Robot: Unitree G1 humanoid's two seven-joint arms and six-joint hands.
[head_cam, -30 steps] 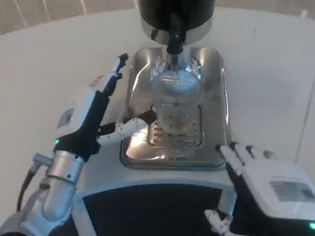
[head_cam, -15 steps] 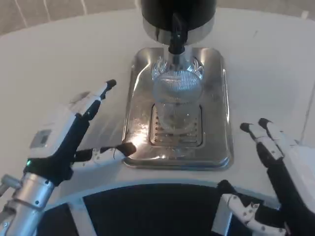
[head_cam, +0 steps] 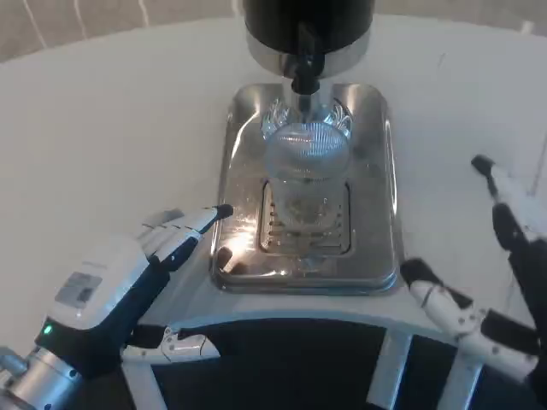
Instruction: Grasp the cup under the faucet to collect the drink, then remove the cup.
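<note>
A clear ribbed glass cup (head_cam: 303, 175) stands upright on the grille of the steel drip tray (head_cam: 376, 171), right under the black faucet (head_cam: 305, 64) of the dark dispenser. Neither hand touches it. My left hand (head_cam: 137, 278) hovers above the table near the tray's front left corner, fingers apart, its fingertips (head_cam: 218, 212) close to the tray edge. My right hand (head_cam: 496, 265) is at the right, off the tray, with fingers spread and nothing in them.
The dispenser body (head_cam: 308, 21) rises behind the tray at the top. White table (head_cam: 111, 128) stretches to the left and right of the tray. A dark panel with white rim (head_cam: 291, 359) runs along the near edge.
Both hands have drawn away from the cup: the left has dropped back toward the near left, the right has swung out to the right edge. The cup has stayed under the faucet.
</note>
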